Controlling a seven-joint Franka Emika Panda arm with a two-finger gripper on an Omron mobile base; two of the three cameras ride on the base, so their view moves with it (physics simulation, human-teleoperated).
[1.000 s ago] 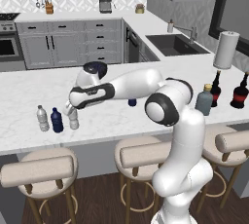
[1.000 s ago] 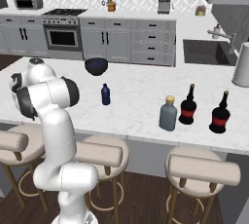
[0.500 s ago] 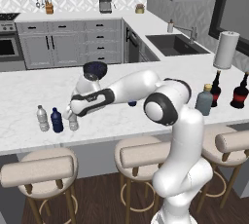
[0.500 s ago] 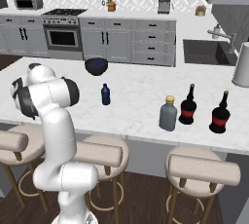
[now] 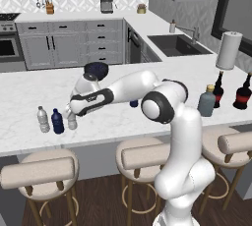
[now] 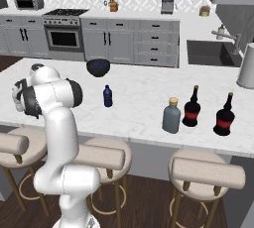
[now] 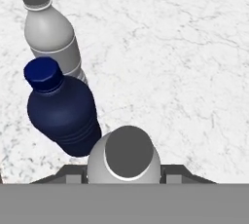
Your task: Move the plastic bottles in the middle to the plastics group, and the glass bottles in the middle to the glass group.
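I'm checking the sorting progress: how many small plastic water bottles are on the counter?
4: clear bottle, blue bottle and claw-held bottle at the left end; lone blue bottle mid-counter.

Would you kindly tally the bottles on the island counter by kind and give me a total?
Clear-whitish water bottles: 2
Dark blue water bottles: 2
Grey-blue glass bottle: 1
Dark red-labelled bottles: 2
Total: 7 bottles
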